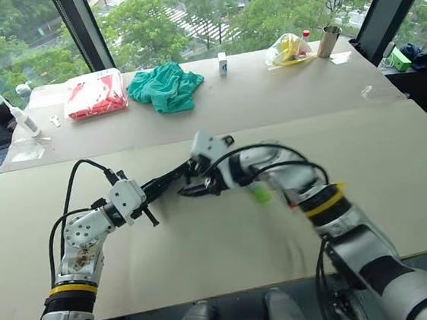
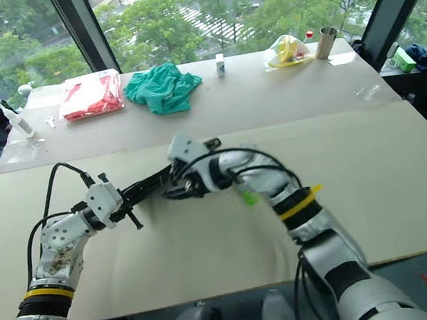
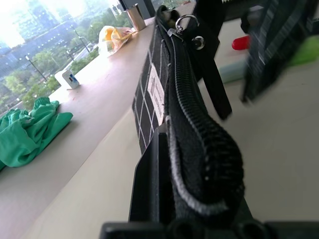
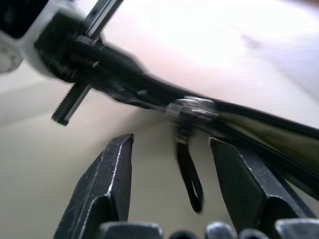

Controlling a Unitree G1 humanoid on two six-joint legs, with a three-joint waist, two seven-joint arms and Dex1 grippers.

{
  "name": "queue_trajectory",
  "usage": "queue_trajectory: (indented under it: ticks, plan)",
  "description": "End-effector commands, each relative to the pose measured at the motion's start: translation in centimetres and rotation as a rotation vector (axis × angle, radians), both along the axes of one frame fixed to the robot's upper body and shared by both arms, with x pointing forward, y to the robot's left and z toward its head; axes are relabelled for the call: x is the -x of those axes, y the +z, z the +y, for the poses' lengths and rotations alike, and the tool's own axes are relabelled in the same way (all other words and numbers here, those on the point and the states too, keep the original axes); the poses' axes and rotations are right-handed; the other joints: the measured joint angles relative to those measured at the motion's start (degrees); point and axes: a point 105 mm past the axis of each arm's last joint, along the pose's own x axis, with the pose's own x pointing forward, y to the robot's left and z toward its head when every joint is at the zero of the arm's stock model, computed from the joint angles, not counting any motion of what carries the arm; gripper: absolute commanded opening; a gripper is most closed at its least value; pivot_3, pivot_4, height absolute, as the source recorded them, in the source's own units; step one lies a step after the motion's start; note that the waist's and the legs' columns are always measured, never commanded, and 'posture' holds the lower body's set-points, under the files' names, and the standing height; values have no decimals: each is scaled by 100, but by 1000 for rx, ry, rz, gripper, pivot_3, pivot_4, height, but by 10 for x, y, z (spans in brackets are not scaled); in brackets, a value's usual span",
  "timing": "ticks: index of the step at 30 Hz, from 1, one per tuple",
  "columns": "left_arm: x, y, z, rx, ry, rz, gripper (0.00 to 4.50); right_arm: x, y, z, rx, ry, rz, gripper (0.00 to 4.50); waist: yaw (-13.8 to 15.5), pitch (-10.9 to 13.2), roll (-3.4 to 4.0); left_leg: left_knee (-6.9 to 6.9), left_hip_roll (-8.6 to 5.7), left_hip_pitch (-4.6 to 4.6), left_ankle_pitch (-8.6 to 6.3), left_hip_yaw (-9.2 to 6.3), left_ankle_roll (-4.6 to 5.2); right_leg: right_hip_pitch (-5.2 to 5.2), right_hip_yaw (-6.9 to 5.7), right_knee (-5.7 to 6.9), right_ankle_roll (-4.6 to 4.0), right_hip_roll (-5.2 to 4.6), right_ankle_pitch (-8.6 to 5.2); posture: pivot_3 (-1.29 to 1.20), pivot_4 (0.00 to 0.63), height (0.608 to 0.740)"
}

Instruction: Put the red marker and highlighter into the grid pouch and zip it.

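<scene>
The left gripper has its black fingers pinched tight on one end of the flat black fabric grid pouch with thin white lines, holding it edge-up above the pale bench. Beyond those fingers, the right gripper stands with its fingers parted and empty, the pouch's black zipper pull strap dangling between them. Just past that, the chunky lime-green highlighter and the short red marker lie on the bench.

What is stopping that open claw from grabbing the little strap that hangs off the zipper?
Nothing visible. In the right wrist view the black pull strap dangles in the gap between the right gripper's spread fingers, with no object between them. The left gripper holds the grid pouch by its end.
</scene>
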Motion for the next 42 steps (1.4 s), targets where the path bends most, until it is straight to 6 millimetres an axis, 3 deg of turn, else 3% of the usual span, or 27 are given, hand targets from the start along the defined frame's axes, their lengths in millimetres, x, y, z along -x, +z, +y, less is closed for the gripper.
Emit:
queue_trajectory:
  ticks: [1, 3, 5, 12, 15, 21, 30, 37, 42]
  plan:
    - [1, 9, 2, 3, 7, -37, 0, 33, 40, -19, -134, 124, -93, 2588, -15, 0, 0, -2, 1, 1, -1, 0, 1, -1, 0, 0, 0, 0, 0, 0, 150, 740]
    - [1, 8, 2, 4, 8, -35, 0, 49, 43, -33, -166, 158, -98, 2588, -37, 0, 0, -8, 8, 4, -4, 0, 1, 1, -5, 0, 0, 2, 0, 0, 150, 740]
    - [1, 8, 2, 4, 9, -35, 0, 51, 39, -47, -160, 113, -97, 2588, -60, 0, 0, -9, 10, 5, -7, 1, 4, 1, -5, -1, 0, 4, 0, 0, 150, 740]
    - [3, 10, 4, 2, 11, -40, 0, 4, -18, -130, 175, -376, -132, 2588, 35, 1, -3, 6, 1, 5, -11, 11, 11, 6, -3, -10, 0, -3, 0, 0, 150, 740]
    - [5, 10, 5, -4, 8, -41, 0, -13, -43, -171, 327, -669, -20, 2588, 51, 1, -3, 5, 3, 6, -10, 17, 9, 2, 0, -14, 0, -3, 0, 0, 150, 740]
    - [6, 9, 6, -10, 7, -41, 0, 11, -54, -152, 309, -700, 124, 2588, 65, 2, -3, 2, 8, 3, -10, 18, 9, -2, 4, -21, 0, -3, 0, 0, 150, 740]
    - [6, 6, 1, 1, 1, -31, 0, 1, -38, -167, 288, -829, 114, 2588, 134, 2, -3, 6, 2, 4, -12, 18, 13, 13, 2, -50, -1, -4, 8, 0, 150, 740]
    - [7, 5, 1, 5, 3, -29, 0, 7, -56, -147, 292, -778, 174, 2588, 113, 1, -3, 4, 5, 5, -12, 18, 13, 12, 1, -49, -1, -3, 9, 0, 150, 740]
    - [7, 4, 2, 7, 9, -25, 0, 6, -56, -142, 270, -786, 190, 2588, 114, 2, -3, 4, 4, 4, -12, 18, 13, 12, 1, -49, -1, -3, 9, 0, 150, 740]
